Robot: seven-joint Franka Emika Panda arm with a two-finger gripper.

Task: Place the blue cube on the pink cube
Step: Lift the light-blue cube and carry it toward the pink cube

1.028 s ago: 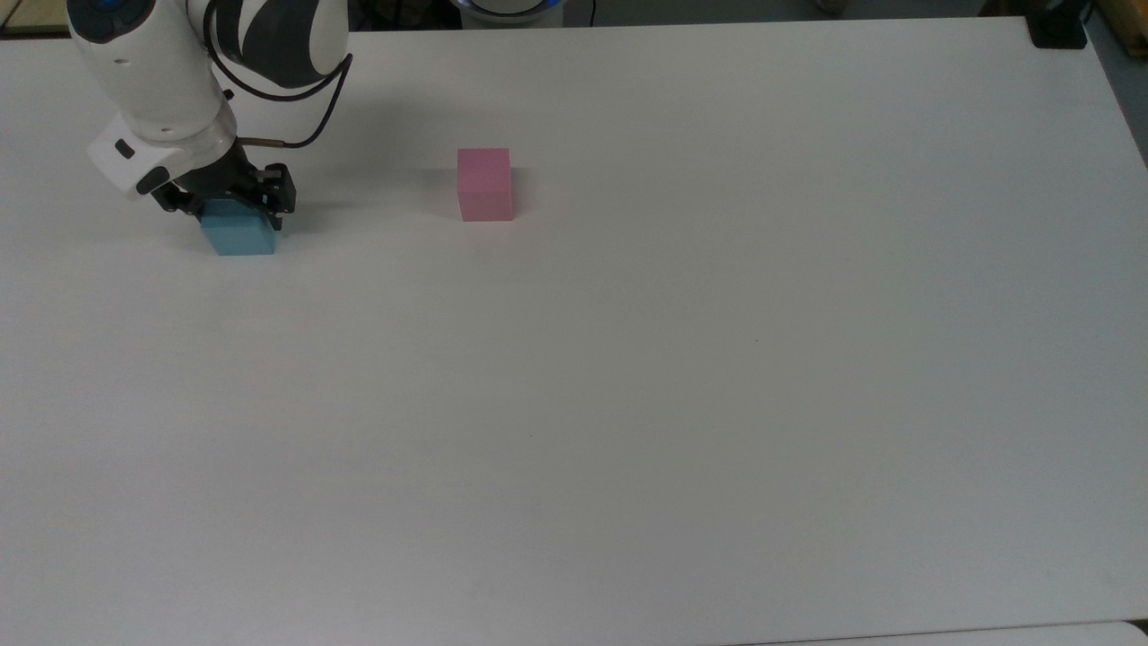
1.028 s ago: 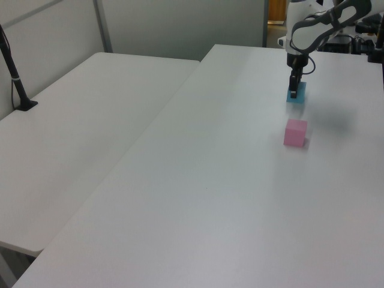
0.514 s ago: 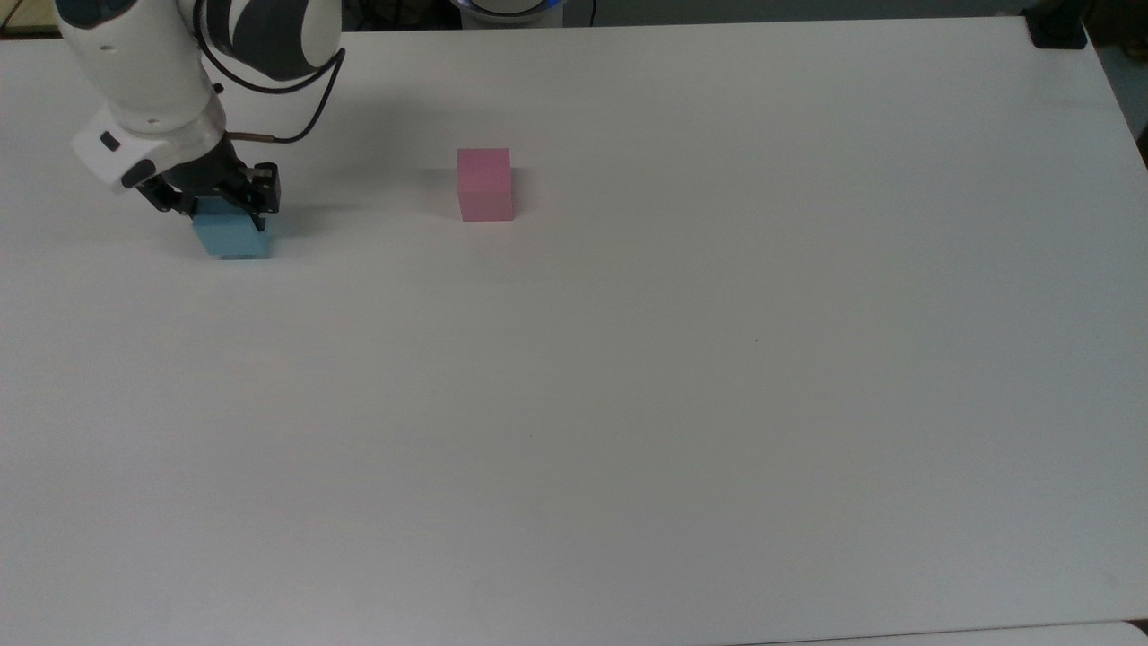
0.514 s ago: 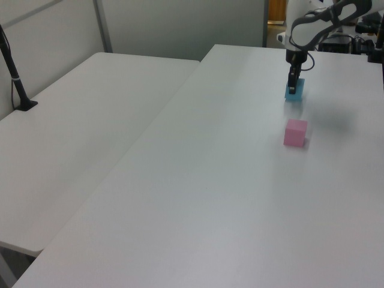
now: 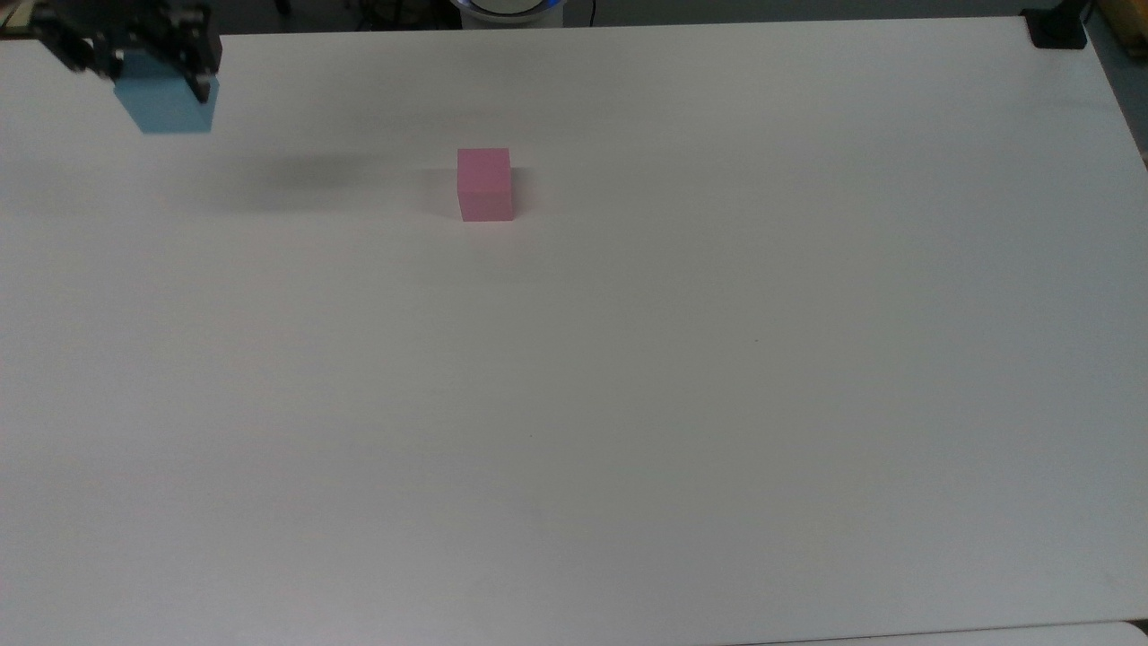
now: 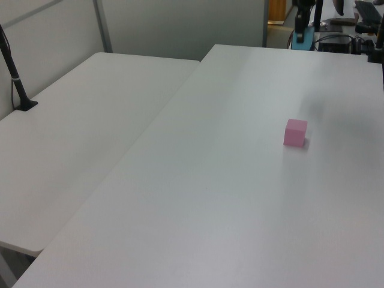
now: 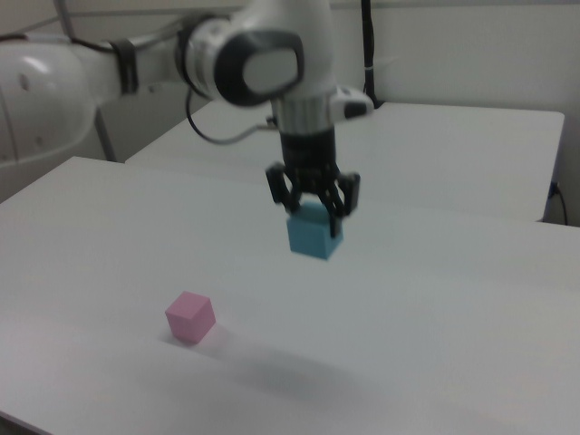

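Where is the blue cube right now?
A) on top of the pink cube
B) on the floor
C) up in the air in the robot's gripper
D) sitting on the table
C: the gripper holds the blue cube well above the table, away from the pink cube.

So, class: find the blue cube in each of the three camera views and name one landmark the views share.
Top view: blue cube at upper left, held by the pincer.
Left view: at the top right edge.
Right view: centre, in the air above the table.
Shared landmark: the pink cube on the table.
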